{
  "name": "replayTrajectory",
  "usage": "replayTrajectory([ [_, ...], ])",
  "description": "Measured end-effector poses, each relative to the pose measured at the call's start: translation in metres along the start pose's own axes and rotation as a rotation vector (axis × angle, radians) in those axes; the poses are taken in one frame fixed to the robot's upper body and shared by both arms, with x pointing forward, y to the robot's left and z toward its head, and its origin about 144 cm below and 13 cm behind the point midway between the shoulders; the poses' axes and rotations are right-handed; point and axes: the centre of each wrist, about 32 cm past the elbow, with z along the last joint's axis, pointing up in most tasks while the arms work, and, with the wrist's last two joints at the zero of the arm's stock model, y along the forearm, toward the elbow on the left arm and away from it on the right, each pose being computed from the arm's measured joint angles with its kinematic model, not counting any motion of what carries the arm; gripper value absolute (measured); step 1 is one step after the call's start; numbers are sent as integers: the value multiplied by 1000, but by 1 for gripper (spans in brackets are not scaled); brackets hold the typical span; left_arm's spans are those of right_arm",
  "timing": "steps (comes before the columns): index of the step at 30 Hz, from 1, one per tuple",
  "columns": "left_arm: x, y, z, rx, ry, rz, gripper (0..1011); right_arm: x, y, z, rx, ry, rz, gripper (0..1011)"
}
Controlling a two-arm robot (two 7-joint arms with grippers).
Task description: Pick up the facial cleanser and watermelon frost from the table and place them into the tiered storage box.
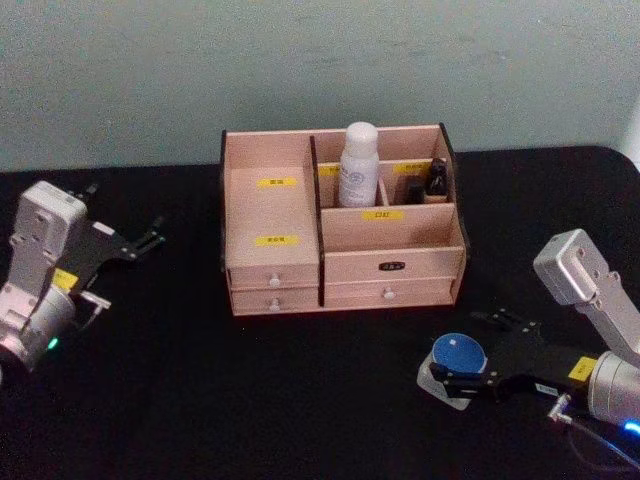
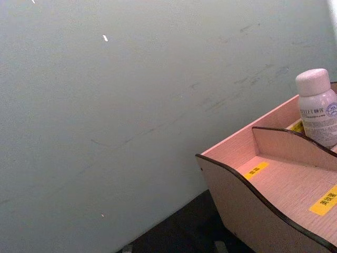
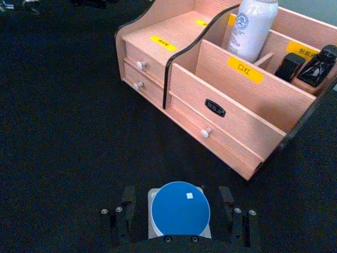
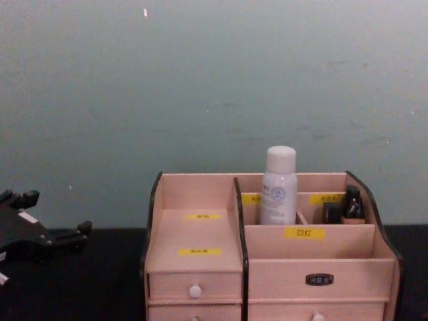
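The right gripper [image 3: 177, 194] is held low at the near right, its fingers spread open on either side of the blue-lidded watermelon frost [image 1: 455, 353], which is not gripped. The left gripper [image 1: 140, 243] is parked at the left. A yellow label reading "口红" [image 3: 245, 70] is carried by the tiered storage box [image 1: 285, 262]. In a far compartment of the box the white facial cleanser [image 1: 358, 165] is stood upright, with two dark bottles [image 3: 305, 67] to its right.

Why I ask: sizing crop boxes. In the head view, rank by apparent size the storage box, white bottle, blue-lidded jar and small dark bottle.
1. Largest: the storage box.
2. The white bottle and the blue-lidded jar look about alike; the jar sits nearer the camera, so I leave them unranked.
3. Smallest: the small dark bottle.
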Motion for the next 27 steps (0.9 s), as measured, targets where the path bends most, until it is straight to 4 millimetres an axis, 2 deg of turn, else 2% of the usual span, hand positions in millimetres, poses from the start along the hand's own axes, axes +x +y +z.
replayTrajectory([
  [27, 0, 0, 0, 0, 0, 0, 1001, 1, 2, -7, -57, 7, -4, 1000],
])
